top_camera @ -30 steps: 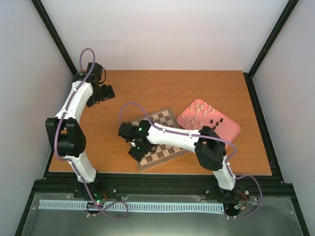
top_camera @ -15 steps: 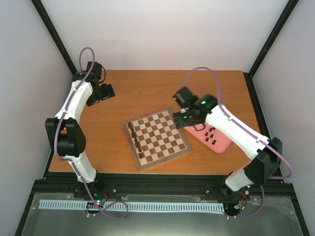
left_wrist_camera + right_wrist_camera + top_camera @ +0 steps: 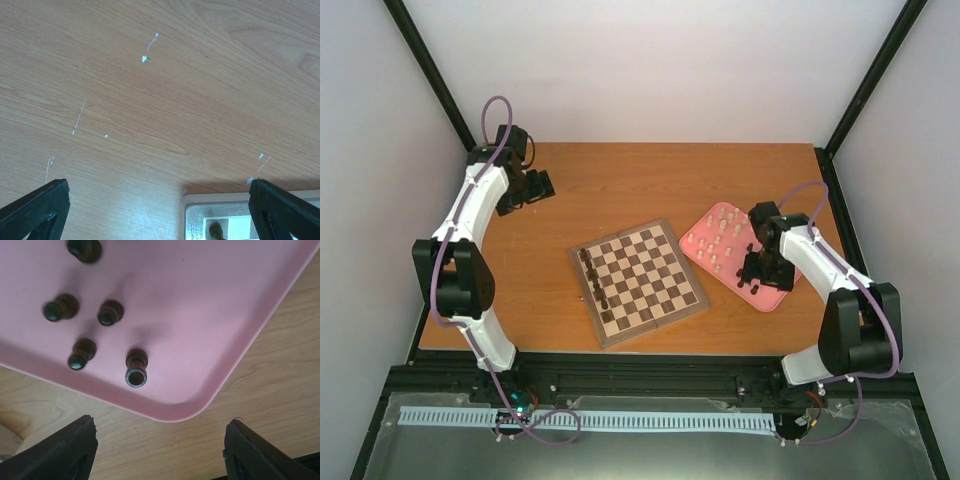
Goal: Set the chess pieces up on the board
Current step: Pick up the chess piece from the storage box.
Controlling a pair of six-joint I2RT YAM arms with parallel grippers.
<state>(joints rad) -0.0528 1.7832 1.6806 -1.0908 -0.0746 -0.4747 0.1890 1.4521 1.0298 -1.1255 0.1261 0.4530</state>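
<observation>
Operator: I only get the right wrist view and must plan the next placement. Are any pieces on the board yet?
Observer: Yes, dark brown chess pieces stand in a line along the left edge of the square wooden chessboard.
Operator: Where are the pale ones?
Observer: The cream chess pieces stand on the far part of the pink rectangular tray, outside your frame.
Operator: Is the left arm near the board?
Observer: No, the left claw hangs open over the far left of the wooden table, apart from the board.
</observation>
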